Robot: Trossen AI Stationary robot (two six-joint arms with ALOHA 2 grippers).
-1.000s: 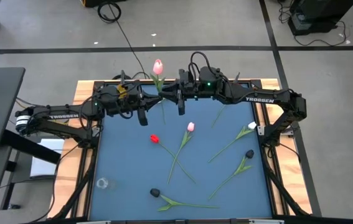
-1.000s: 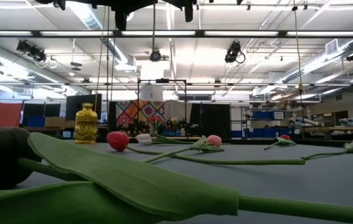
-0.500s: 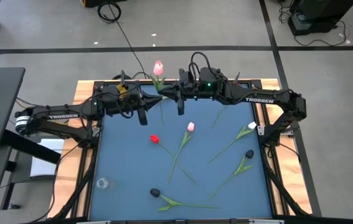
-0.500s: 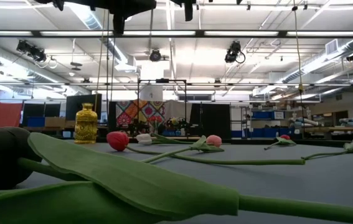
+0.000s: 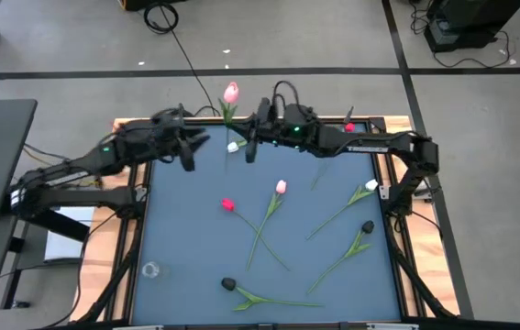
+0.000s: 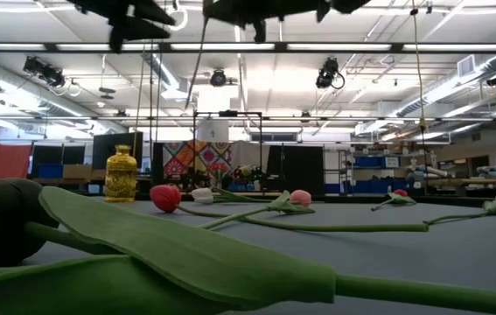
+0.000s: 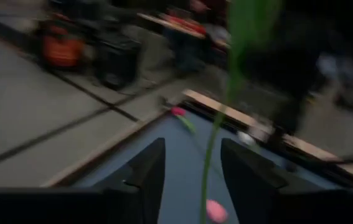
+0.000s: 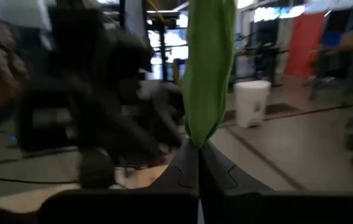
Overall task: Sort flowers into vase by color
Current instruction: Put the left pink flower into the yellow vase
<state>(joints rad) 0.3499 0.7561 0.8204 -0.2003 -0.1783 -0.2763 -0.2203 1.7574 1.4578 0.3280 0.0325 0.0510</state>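
Gripping a pink-headed artificial tulip (image 5: 230,93) by its thin green stem, right gripper (image 5: 249,147) clenched above the table's far edge; left gripper (image 5: 189,152) hovering beside it, fingers spread and empty. Lying unsorted on the blue table (image 5: 186,238): a red tulip (image 5: 227,204), a second pink tulip (image 5: 281,187), two white tulips (image 5: 370,186) and two black tulips (image 5: 367,226), so most sorting probably remaining. Standing at the far edge, a yellow vase (image 6: 121,175), apparently holding nothing yet. Blurring both wrist views, hiding finer details.
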